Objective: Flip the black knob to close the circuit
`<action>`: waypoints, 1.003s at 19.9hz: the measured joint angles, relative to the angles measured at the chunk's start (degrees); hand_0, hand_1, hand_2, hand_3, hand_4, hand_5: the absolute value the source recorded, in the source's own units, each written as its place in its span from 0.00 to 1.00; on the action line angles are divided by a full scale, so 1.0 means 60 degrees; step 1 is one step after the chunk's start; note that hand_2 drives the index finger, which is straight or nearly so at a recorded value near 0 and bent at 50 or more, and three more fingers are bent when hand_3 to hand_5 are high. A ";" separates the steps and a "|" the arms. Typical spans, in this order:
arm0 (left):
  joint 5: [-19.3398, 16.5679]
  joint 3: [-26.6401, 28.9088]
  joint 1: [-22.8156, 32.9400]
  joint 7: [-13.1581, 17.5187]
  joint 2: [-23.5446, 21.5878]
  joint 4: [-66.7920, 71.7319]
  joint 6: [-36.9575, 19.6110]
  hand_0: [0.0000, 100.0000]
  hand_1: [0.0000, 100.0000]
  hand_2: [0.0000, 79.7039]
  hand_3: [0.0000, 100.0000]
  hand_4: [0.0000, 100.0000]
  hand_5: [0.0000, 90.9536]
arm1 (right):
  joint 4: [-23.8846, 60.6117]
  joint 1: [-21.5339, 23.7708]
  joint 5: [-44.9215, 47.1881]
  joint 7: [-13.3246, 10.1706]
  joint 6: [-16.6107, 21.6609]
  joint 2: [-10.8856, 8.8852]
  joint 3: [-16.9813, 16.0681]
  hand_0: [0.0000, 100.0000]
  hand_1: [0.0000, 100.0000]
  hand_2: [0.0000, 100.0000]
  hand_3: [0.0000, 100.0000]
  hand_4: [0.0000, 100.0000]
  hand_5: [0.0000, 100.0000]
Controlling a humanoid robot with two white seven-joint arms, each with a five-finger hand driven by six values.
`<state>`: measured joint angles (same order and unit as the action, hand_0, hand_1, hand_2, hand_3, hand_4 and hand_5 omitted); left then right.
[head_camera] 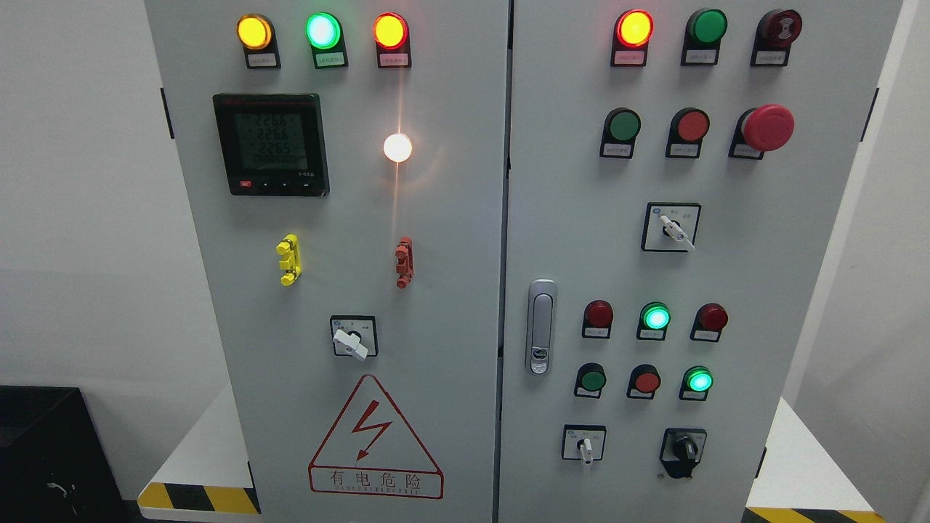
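The black knob sits at the lower right of the grey electrical cabinet's right door. Its handle stands roughly upright, tilted slightly to the left, on a black plate. Left of it is a white selector switch on a white plate. Neither of my hands shows in the head view.
The right door carries red and green push buttons, lit green lamps, a red mushroom stop button, another white selector and a silver door handle. The left door has a meter, lit lamps, a white selector and a warning triangle.
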<state>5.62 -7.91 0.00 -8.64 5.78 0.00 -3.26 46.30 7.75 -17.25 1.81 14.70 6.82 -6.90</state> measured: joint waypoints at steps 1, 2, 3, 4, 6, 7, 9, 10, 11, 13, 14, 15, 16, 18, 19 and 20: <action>0.0000 0.0000 0.0000 0.0000 0.0000 0.0000 0.0000 0.12 0.56 0.00 0.00 0.00 0.00 | 0.0252 0.0029 -0.0301 -0.0126 0.0051 0.0000 -0.0013 0.00 0.00 0.63 0.88 0.70 0.48; 0.0000 0.0000 0.0000 0.0000 0.0000 0.0000 0.0000 0.12 0.56 0.00 0.00 0.00 0.00 | 0.0489 0.0059 -0.0610 -0.0256 0.0087 -0.0001 -0.0025 0.00 0.00 0.65 0.90 0.71 0.51; 0.0000 0.0000 0.0000 0.0000 0.0000 0.0000 0.0000 0.12 0.56 0.00 0.00 0.00 0.00 | 0.0733 0.0088 -0.0878 -0.0351 0.0104 -0.0001 -0.0031 0.00 0.00 0.66 0.91 0.72 0.53; 0.0000 0.0000 0.0000 0.0000 0.0000 0.0000 0.0000 0.12 0.56 0.00 0.00 0.00 0.00 | 0.0967 0.0110 -0.1166 -0.0432 0.0108 -0.0002 -0.0040 0.00 0.00 0.67 0.92 0.73 0.56; 0.0000 0.0000 0.0000 0.0000 0.0000 0.0000 0.0000 0.12 0.56 0.00 0.00 0.00 0.00 | 0.1444 0.0151 -0.1750 -0.0678 0.0109 -0.0002 -0.0044 0.00 0.00 0.71 0.94 0.74 0.60; 0.0000 0.0000 0.0000 0.0000 0.0000 0.0000 0.0000 0.12 0.56 0.00 0.00 0.00 0.00 | 0.1674 0.0170 -0.2011 -0.0798 0.0109 -0.0002 -0.0045 0.00 0.00 0.73 0.94 0.75 0.62; 0.0000 0.0000 0.0000 0.0000 0.0000 0.0000 0.0000 0.12 0.56 0.00 0.00 0.00 0.00 | 0.2115 0.0206 -0.2702 -0.1174 0.0109 -0.0001 -0.0047 0.00 0.00 0.77 0.96 0.77 0.67; 0.0000 0.0000 0.0000 0.0000 0.0000 0.0000 0.0000 0.12 0.56 0.00 0.00 0.00 0.00 | 0.2303 0.0220 -0.3009 -0.1340 0.0076 -0.0001 -0.0048 0.00 0.00 0.81 0.99 0.80 0.72; 0.0000 0.0000 0.0000 0.0000 0.0000 0.0000 0.0000 0.12 0.56 0.00 0.00 0.00 0.00 | 0.2524 0.0240 -0.3351 -0.1520 0.0047 0.0000 -0.0051 0.00 0.00 0.84 1.00 0.83 0.76; 0.0000 0.0000 0.0000 0.0000 0.0000 0.0000 0.0000 0.12 0.56 0.00 0.00 0.00 0.00 | 0.2917 0.0263 -0.3976 -0.1796 -0.0002 0.0001 -0.0060 0.00 0.00 0.89 1.00 0.88 0.81; 0.0000 0.0000 0.0000 0.0000 0.0000 0.0000 0.0000 0.12 0.56 0.00 0.00 0.00 0.00 | 0.3111 0.0273 -0.4278 -0.1899 -0.0019 0.0001 -0.0064 0.00 0.00 0.92 1.00 0.90 0.85; 0.0000 0.0000 0.0000 0.0000 0.0000 0.0000 0.0000 0.12 0.56 0.00 0.00 0.00 0.00 | 0.3283 0.0279 -0.4574 -0.1999 -0.0038 0.0002 -0.0073 0.00 0.00 0.93 1.00 0.91 0.86; 0.0000 0.0000 0.0000 0.0000 0.0000 0.0000 0.0000 0.12 0.56 0.00 0.00 0.00 0.00 | 0.3436 0.0286 -0.4839 -0.2069 -0.0085 0.0003 -0.0080 0.00 0.00 0.95 1.00 0.93 0.88; 0.0000 0.0000 0.0000 0.0000 0.0000 0.0000 0.0000 0.12 0.56 0.00 0.00 0.00 0.00 | 0.3798 0.0297 -0.5315 -0.2200 -0.0268 0.0003 -0.0086 0.00 0.00 0.96 1.00 0.94 0.90; 0.0000 0.0000 0.0000 0.0000 0.0000 0.0000 0.0000 0.12 0.56 0.00 0.00 0.00 0.00 | 0.3963 0.0299 -0.5535 -0.2244 -0.0356 0.0003 -0.0086 0.00 0.00 0.97 1.00 0.95 0.91; 0.0000 0.0000 0.0000 0.0000 0.0000 0.0000 0.0000 0.12 0.56 0.00 0.00 0.00 0.00 | 0.4149 0.0305 -0.5713 -0.2271 -0.0415 0.0004 -0.0087 0.00 0.00 0.98 1.00 0.96 0.92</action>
<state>5.62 -7.91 0.00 -8.64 5.78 0.00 -3.25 71.19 9.58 -51.53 -11.82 12.21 6.84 -7.42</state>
